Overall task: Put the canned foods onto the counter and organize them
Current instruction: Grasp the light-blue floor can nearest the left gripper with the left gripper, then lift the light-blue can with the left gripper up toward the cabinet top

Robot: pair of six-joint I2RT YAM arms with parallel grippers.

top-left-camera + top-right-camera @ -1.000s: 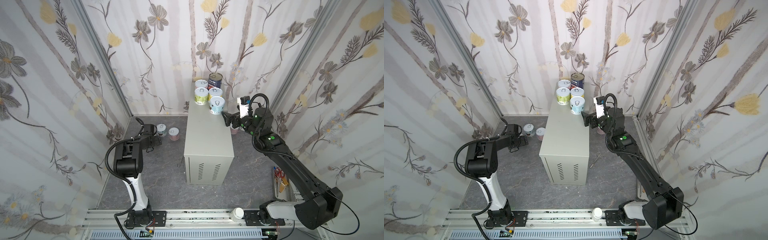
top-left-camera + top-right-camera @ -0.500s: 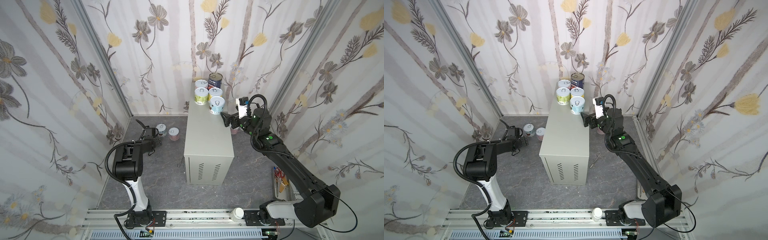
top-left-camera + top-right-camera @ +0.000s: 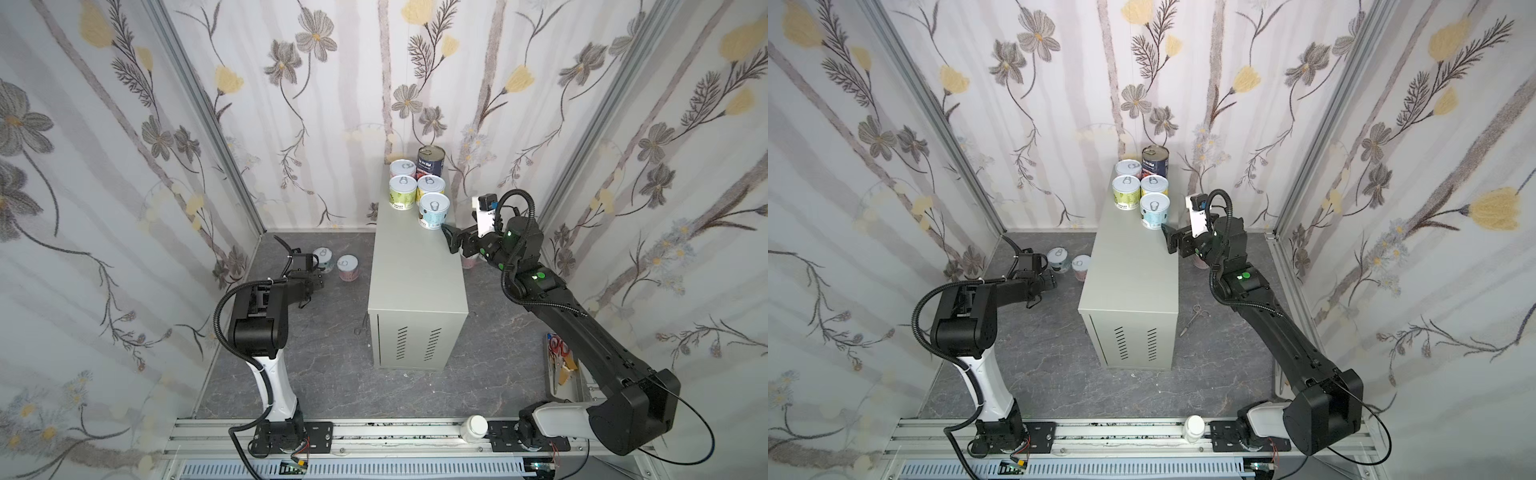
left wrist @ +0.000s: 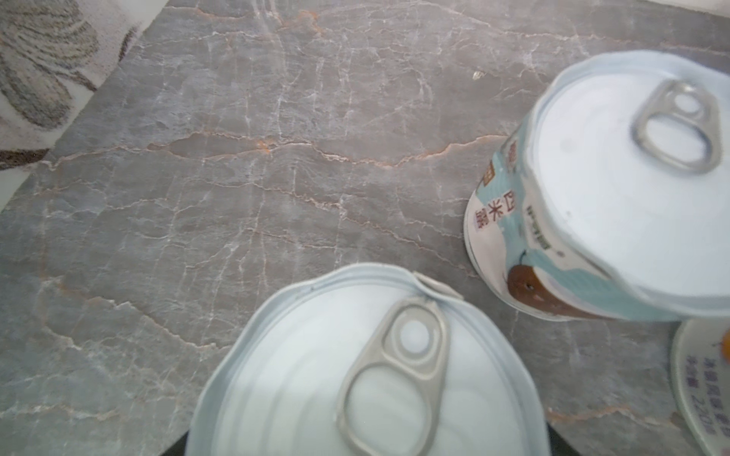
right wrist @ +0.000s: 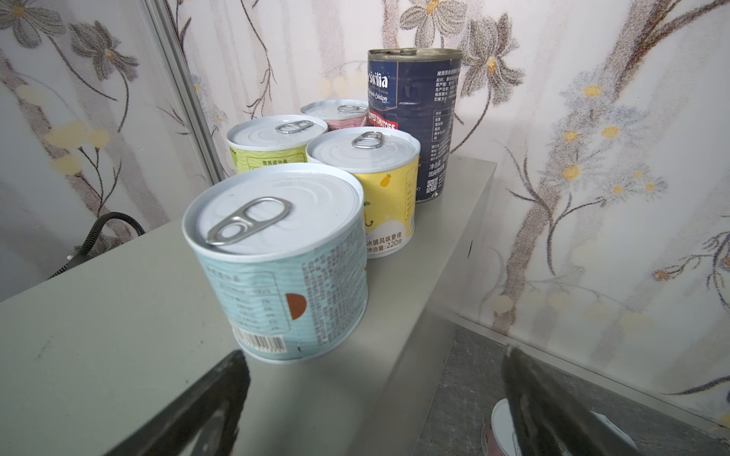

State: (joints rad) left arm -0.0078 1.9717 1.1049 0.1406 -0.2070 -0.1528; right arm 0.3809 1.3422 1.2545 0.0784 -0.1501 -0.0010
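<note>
Bench (image 3: 415,266) carries blue can (image 3: 434,212) just ahead of R pincer (image 3: 451,240), jaws wide, empty. L pincer (image 3: 316,282) sits over floor can (image 4: 367,375), prob. straddling it; grip can't tell.

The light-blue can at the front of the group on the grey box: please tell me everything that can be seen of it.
The light-blue can is short and round, seemingly metal, with a pale lid, a flat silver pull tab and a wavy teal label bearing small print, a barcode and a brown spot. It stands upright on the counter near the right edge, foremost in its group. The open right gripper faces it, apart.
</note>
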